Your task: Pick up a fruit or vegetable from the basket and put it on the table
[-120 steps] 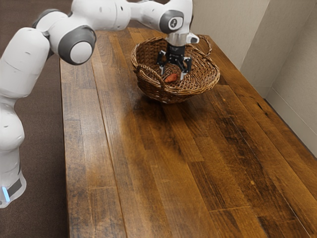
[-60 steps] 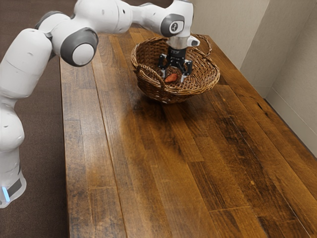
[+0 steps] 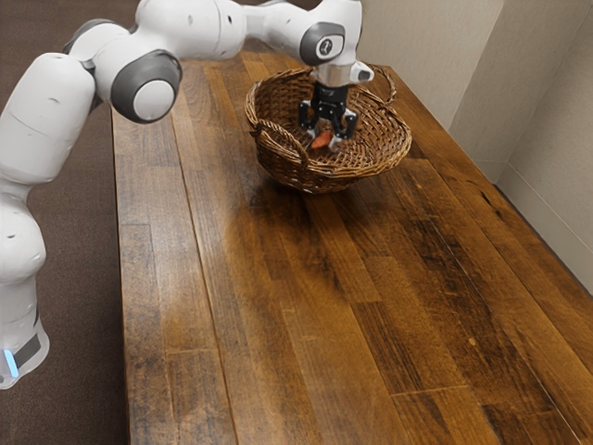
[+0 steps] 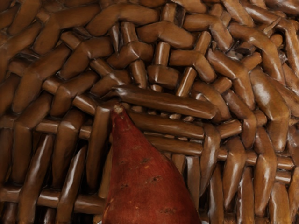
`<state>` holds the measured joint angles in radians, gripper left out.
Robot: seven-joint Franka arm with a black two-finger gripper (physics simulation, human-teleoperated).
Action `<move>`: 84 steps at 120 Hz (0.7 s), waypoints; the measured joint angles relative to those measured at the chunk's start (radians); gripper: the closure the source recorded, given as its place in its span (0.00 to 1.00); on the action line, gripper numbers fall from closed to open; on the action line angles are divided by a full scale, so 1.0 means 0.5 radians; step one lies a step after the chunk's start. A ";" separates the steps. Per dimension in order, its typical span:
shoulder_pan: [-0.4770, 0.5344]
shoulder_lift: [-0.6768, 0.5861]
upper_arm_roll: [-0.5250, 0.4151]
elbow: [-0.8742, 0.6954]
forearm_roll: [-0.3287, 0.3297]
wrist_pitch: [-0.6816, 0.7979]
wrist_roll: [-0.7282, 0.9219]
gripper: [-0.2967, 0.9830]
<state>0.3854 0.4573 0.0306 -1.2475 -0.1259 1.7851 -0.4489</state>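
Two fingers of the black gripper (image 3: 323, 144) are set narrow, with a red-skinned sweet potato (image 3: 321, 140) pinched between them from both sides. Its long axis is laid across the line joining the fingers, so it is held by its flanks, and its tapered end is left poking out past them. Whether it has been lifted off the weave cannot be told. Compared with half a second ago, the fingers have been brought inward from a wider stance, and the sweet potato appears slightly tilted.

Further out, both are ringed by the wicker basket (image 3: 363, 172), well inside its rim and below its handles, near the far edge of the wooden table (image 3: 278, 324). A straight lift should be made next; the rim must be cleared before any sideways carry, or the vegetable could be knocked loose.
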 joint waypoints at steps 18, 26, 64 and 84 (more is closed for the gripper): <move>-0.056 -0.098 0.000 -0.003 0.005 0.001 -0.005 0.65; -0.088 -0.145 -0.004 -0.003 0.004 0.001 -0.007 0.65; -0.528 -0.372 -0.003 0.018 0.006 0.007 -0.025 0.65; -0.869 -0.364 -0.004 0.048 0.006 0.072 -0.049 0.65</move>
<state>-0.0490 0.2753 0.0287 -1.2236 -0.1227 1.8213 -0.4734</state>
